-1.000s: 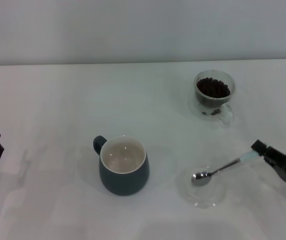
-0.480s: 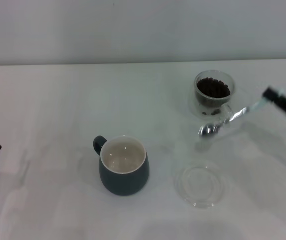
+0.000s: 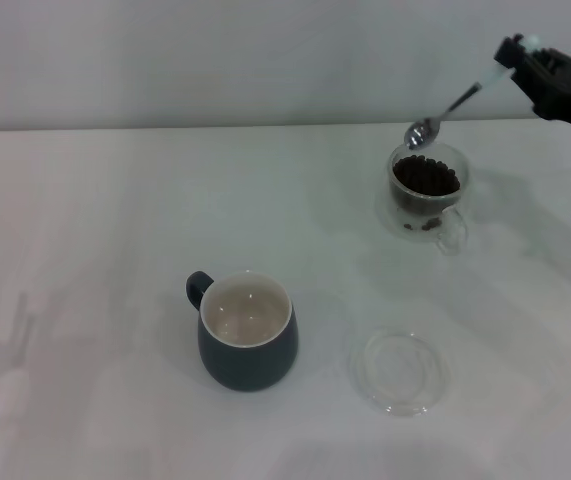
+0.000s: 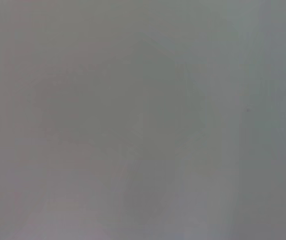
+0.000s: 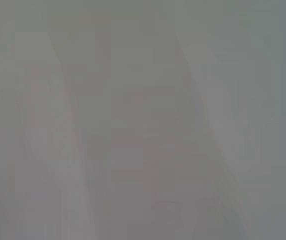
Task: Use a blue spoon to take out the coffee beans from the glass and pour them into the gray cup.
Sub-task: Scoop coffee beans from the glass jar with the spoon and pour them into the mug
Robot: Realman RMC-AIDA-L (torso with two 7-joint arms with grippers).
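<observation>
Right gripper [image 3: 521,62] clamped on blue spoon [image 3: 450,106] | raised from saucer [image 3: 401,369] | bowl above glass [image 3: 427,187]

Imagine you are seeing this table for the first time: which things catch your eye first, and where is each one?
The right gripper, at the far right, holds the blue spoon slanted down, its bowl just above the glass heaped with dark coffee beans. Nearer the front, left of centre, stands the gray cup, its cream inside bare. To its right lies a clear saucer.
</observation>
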